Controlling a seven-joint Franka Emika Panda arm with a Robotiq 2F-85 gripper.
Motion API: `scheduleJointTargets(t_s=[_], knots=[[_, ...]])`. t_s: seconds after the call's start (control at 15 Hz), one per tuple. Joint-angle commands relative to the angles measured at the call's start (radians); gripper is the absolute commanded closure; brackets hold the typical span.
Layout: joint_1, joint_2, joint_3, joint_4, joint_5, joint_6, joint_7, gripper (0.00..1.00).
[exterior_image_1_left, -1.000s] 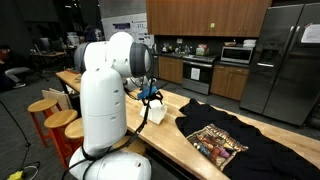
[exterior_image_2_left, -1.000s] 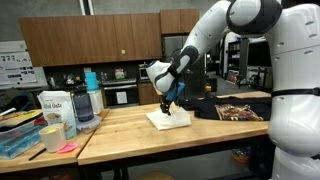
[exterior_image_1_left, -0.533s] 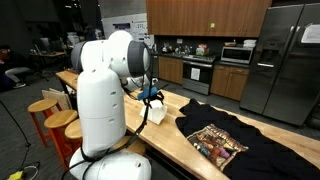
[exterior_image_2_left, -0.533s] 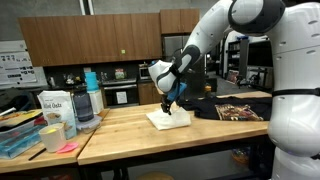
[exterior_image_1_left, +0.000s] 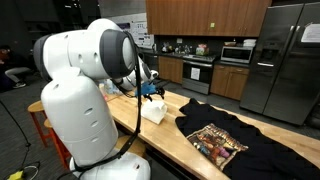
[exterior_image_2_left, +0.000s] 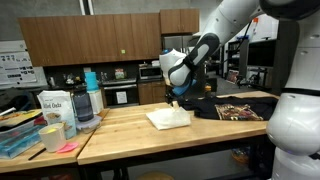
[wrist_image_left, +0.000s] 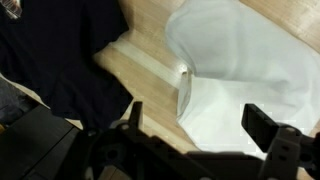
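A white folded cloth (exterior_image_1_left: 155, 110) (exterior_image_2_left: 168, 118) lies on the wooden table (exterior_image_2_left: 120, 135). My gripper (exterior_image_1_left: 152, 92) (exterior_image_2_left: 176, 98) hangs just above it, open, with nothing between its fingers. In the wrist view the white cloth (wrist_image_left: 240, 70) fills the right side, and the gripper (wrist_image_left: 198, 120) has its two dark fingers spread wide over the cloth's lower part. A black T-shirt with a colourful print (exterior_image_1_left: 215, 140) (exterior_image_2_left: 235, 108) is spread on the table beside the cloth. Its dark fabric (wrist_image_left: 50, 50) shows at the left of the wrist view.
Tubs, cups and a blue-lidded bottle (exterior_image_2_left: 85, 100) crowd one end of the table. Wooden stools (exterior_image_1_left: 45, 108) stand along its side. Kitchen counters, an oven and a steel fridge (exterior_image_1_left: 285, 60) line the back wall.
The arm has swung, its upper links now nearer the camera in an exterior view. The gripper has risen a little off the white cloth and stays open.
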Motion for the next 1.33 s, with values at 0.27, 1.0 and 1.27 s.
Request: scheduleJointTargets(t_s=[0.27,1.0,1.27], knots=[[-0.075,-0.125,0.027,-0.016,0.176,0.104,0.082,0.00],[-0.130,-0.141,0.055,0.024,0.224,0.159,0.187,0.00],[-0.136,-0.092,0.067,0.094,0.234,0.146,0.243,0.00]])
